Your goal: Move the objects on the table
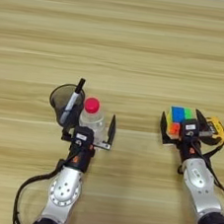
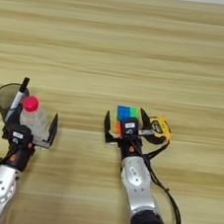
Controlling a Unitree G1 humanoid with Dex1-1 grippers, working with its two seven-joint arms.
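Note:
A small clear bottle with a red cap [image 1: 92, 116] stands upright between the spread fingers of my left gripper [image 1: 90, 126], which is open around it. Just left of it sits the black mesh cup [image 1: 64, 100] with a black marker [image 1: 74, 101] leaning out. My right gripper [image 1: 182, 125] is open around the multicoloured puzzle cube [image 1: 179, 120]; one finger is left of the cube, the other between the cube and the yellow-black tape measure [image 1: 214, 129]. The tape measure's strap [image 2: 159, 150] loops back beside the right arm.
The wide light-brown wooden table [image 1: 120, 45] stretches far behind all objects. The cup touches or nearly touches the bottle's left side. The tape measure lies close against my right gripper's outer finger.

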